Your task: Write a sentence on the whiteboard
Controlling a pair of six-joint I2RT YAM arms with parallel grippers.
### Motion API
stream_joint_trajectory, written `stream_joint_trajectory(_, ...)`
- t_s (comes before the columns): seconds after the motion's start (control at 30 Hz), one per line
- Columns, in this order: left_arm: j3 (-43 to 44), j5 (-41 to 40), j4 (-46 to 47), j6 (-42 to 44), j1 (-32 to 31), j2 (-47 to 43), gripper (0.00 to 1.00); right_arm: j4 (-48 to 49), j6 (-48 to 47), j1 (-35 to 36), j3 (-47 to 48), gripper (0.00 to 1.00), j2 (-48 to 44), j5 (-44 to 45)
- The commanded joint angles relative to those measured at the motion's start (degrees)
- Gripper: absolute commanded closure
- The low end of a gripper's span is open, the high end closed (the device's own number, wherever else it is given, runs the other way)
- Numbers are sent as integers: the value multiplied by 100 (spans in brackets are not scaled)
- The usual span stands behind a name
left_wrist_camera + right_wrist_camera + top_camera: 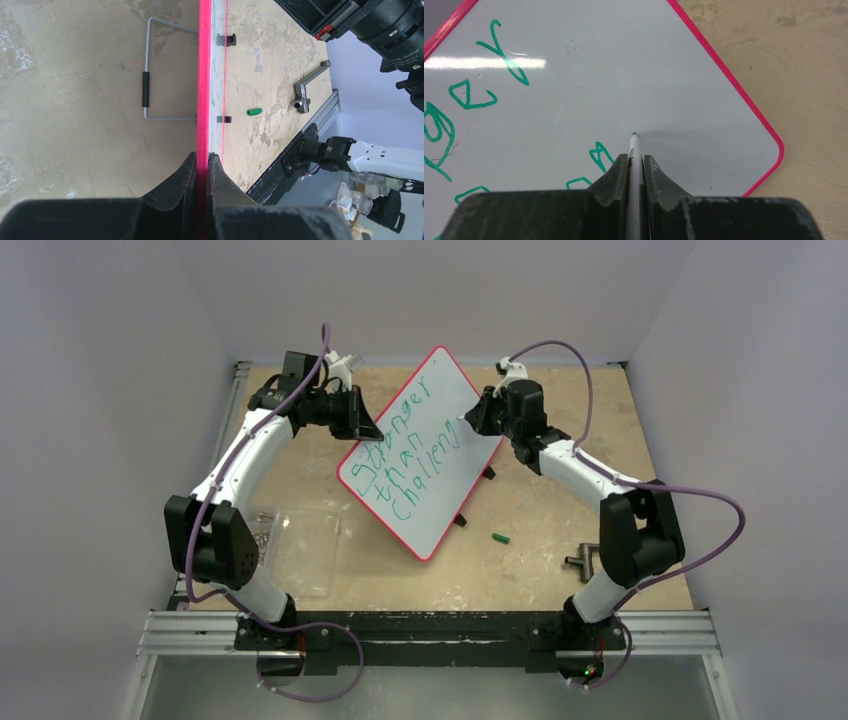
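The whiteboard (440, 400) with its red rim stands tilted on the table, turned diagonally. The sentence (410, 455) runs across it in three lines of green marker letters, the last line ending partway; some letters (474, 97) show in the right wrist view. My left gripper (365, 430) is shut on the whiteboard's left rim (203, 75), and the fingertips (190, 165) pinch the red edge. My right gripper (636, 159) is shut on a white marker (634, 147). The marker's tip meets the bare board just right of the last green letters.
A green marker cap (501, 537) lies on the table right of the board, with a metal T-shaped tool (582, 559) beyond it. A clear plastic sheet (300, 545) lies at the left front. The board's wire stand (150, 95) and black clips (226, 39) show beside it.
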Motion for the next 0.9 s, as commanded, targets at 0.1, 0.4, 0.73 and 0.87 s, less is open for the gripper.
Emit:
stream_joint_trajectory(0.1, 74, -510, 111, 269, 19, -230, 100, 163, 35, -67, 425, 100, 111, -22)
stream_joint_trajectory(0.4, 83, -510, 115, 269, 15, -227, 100, 126, 41, -67, 591, 100, 202, -182)
stream_joint_trajectory(0.73, 83, -514, 117, 269, 19, -242, 100, 150, 75, -65, 292, 100, -8, -448)
stream_joint_trajectory(0.87, 83, -514, 118, 269, 19, -250, 100, 164, 101, -65, 113, 100, -57, -512)
